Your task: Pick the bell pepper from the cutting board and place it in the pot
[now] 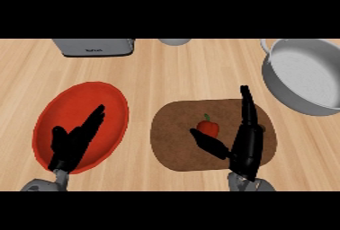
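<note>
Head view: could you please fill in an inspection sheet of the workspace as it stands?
Surface: light wooden counter.
Job's things: red bell pepper lies on the oblong brown cutting board; grey pot at upper right holds nothing visible.
Clutter: red plate at left; grey appliance and a pale round object at the far edge.
Hands: right hand is open over the board, thumb and straight fingers either side of the pepper, not closed on it; left hand is open over the plate.
Cables: nothing seen.
Surroundings: nothing seen beyond the counter.
</note>
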